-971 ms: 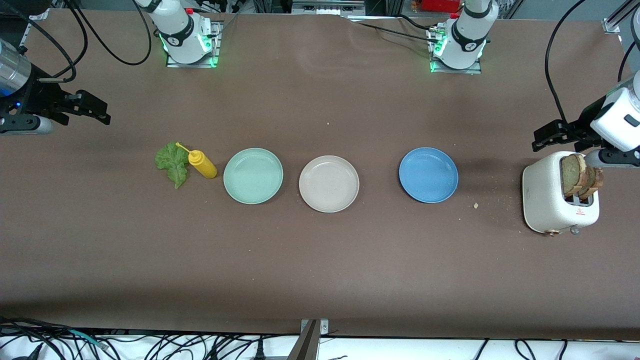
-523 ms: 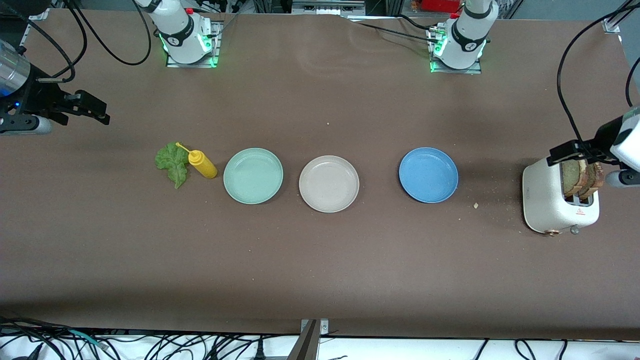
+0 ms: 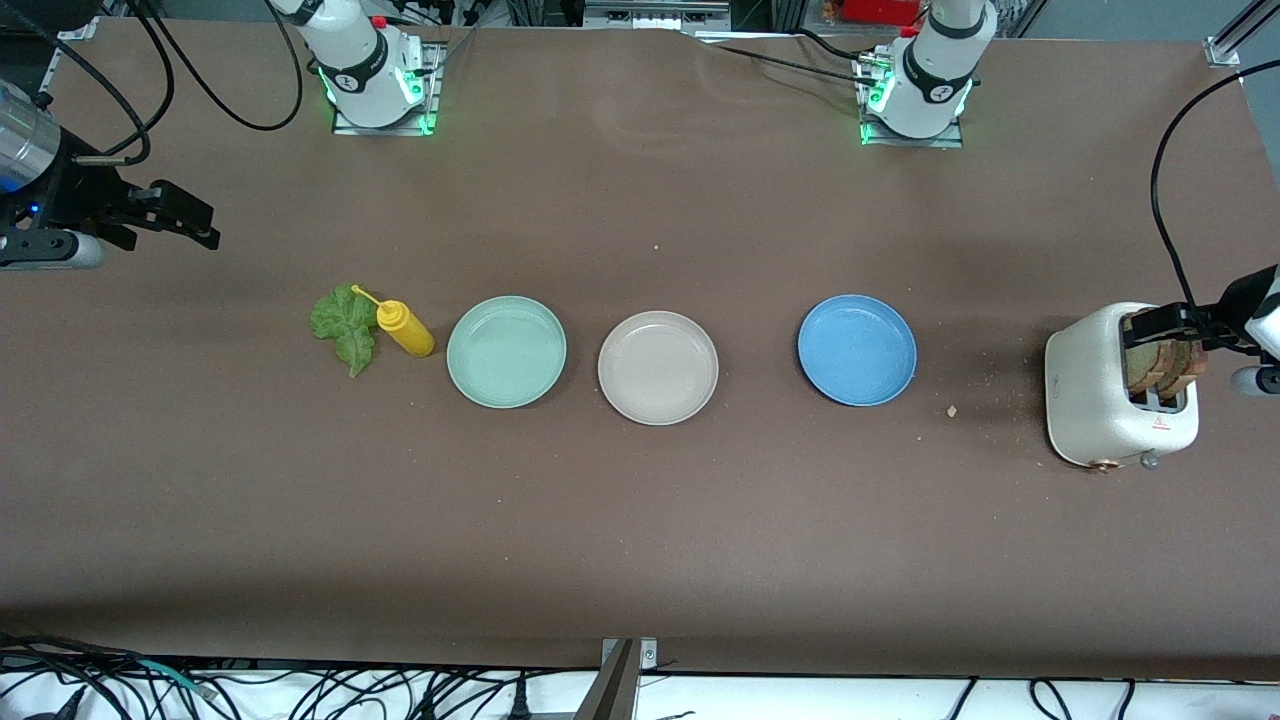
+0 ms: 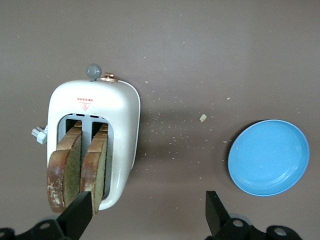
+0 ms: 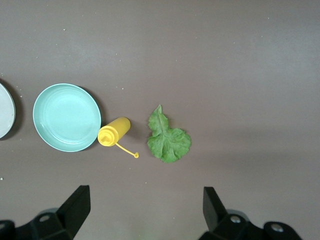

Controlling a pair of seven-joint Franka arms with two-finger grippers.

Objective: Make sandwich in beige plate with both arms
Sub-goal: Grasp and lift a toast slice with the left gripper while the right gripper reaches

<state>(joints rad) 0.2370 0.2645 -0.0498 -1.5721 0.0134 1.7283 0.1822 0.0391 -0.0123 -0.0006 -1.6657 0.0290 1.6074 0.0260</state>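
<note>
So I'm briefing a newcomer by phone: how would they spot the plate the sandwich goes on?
Three round plates sit in a row across the middle of the brown table. The beige plate is the middle one, between the mint-green plate and the blue plate. It is the only pale, uncoloured one.

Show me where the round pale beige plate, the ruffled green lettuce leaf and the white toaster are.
Round pale beige plate (image 3: 657,367): front view, bare centre.
Ruffled green lettuce leaf (image 5: 167,140): right wrist view, leaf middle.
White toaster (image 4: 122,125): left wrist view, top shell.
</note>
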